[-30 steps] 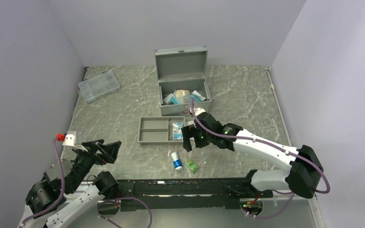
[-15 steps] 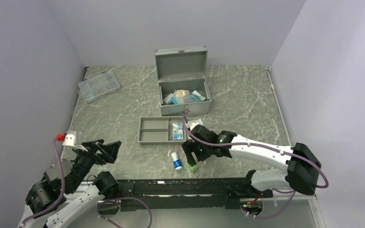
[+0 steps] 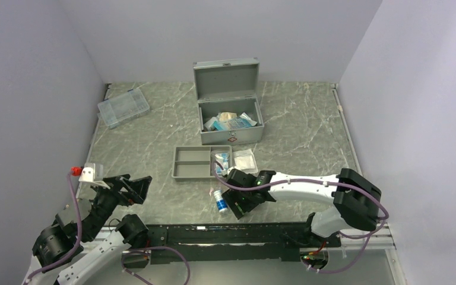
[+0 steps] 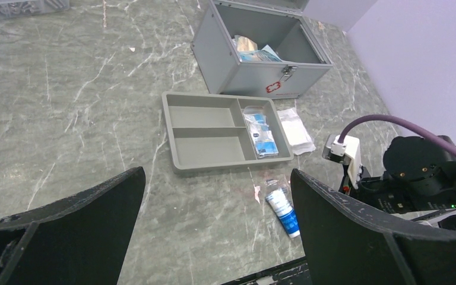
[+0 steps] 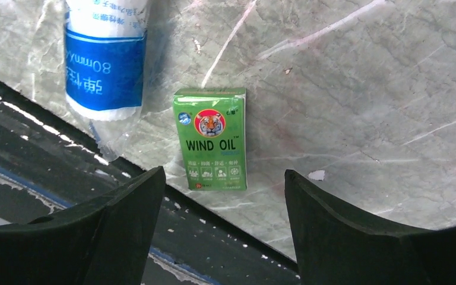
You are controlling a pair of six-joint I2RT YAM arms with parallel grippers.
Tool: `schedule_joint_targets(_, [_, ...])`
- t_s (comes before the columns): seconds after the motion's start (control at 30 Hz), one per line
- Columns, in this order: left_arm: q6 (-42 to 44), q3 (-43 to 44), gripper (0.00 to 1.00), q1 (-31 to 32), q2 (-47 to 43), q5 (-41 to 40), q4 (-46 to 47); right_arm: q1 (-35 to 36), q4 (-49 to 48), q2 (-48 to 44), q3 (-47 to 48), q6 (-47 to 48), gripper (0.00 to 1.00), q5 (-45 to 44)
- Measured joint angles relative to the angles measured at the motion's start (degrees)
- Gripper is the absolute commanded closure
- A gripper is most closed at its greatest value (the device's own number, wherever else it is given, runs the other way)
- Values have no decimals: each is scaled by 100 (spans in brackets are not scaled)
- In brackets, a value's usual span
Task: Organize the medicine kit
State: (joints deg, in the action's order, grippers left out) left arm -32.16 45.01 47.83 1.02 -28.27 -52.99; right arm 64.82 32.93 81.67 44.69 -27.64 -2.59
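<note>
Kit [image 3: 230, 122], upper centre, runs left-right, latch toward the arms. Right gripper [image 5: 218, 181] gapes astride the green box [image 5: 212, 136]; left gripper [image 4: 217, 175] gapes empty.

Right tool [image 5: 222, 178] low, jaws apart; left tool [image 4: 217, 175] back, jaws fully apart.

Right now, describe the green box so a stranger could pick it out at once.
Start at the open medicine kit and come past the grey tray to the near edge of the table. Beside the blue-and-white tube lies the green box, the only green thing, with a tiger face and WIND OIL.
</note>
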Motion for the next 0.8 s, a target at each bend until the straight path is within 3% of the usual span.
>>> schedule_joint_targets(0.53, [0, 0, 1, 0, 0, 0, 0, 94, -214, 535, 306, -61, 43, -188])
schedule_joint_targets(0.8, [0, 0, 1, 0, -2, 2, 0, 125, -221, 619, 337, -107, 66, -291])
